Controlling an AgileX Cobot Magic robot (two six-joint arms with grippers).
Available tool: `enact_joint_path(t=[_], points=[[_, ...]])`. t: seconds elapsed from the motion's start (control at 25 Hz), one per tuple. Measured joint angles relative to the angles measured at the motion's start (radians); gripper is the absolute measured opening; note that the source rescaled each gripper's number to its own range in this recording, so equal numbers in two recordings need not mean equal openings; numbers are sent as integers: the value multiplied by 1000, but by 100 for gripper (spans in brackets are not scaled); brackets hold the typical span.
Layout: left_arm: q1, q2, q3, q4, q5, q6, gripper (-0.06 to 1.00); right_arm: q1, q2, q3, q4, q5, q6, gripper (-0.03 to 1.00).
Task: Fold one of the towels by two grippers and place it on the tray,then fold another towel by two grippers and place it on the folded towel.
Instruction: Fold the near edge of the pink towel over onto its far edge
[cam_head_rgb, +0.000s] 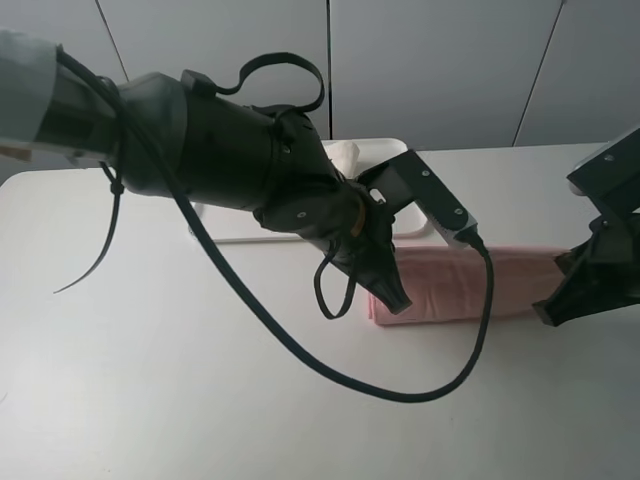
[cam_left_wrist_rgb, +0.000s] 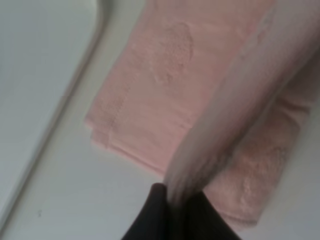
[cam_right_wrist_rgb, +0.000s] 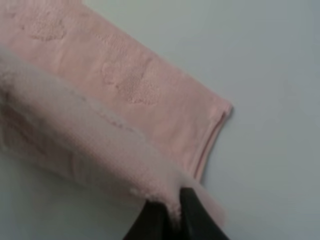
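Left gripper (cam_left_wrist_rgb: 175, 202) clenched on pink towel's (cam_left_wrist_rgb: 155, 75) lifted edge; right gripper (cam_right_wrist_rgb: 172, 210) grasps the opposite end. Cream towel (cam_head_rgb: 341, 155) lies on tray (cam_head_rgb: 240, 233).

White table (cam_head_rgb: 120, 400) spanning frame, rounded corner showing at far left. Grey wall panels (cam_head_rgb: 430, 70) standing behind, dark seams (cam_head_rgb: 329, 60) running between them.

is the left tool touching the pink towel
Touching. The left wrist view shows the left tool shut on an edge of the pink towel, with the cloth pinched between its black tips.
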Motion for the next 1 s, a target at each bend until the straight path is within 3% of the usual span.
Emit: enact_joint_path(t=[0.48,0.6,0.76,0.88,0.92,1.0], points=[[30,22,0,-2,-34,-1,1,-38,127,-2,-88,-73,129,0],[32,32,0,-7,-41,-1,1,-38,153,-21,-191,-56,246,0],[36,40,0,-7,-43,-12,2,-38,156,-52,-460,-48,515,1],[44,44,0,0,-47,-56,11,-38,156,-55,-642,-37,704,18],[52,44,0,6,-47,-68,18,-38,156,-55,-682,-29,752,28],[66,44,0,11,-45,-86,44,-38,161,-55,-722,-7,828,52]])
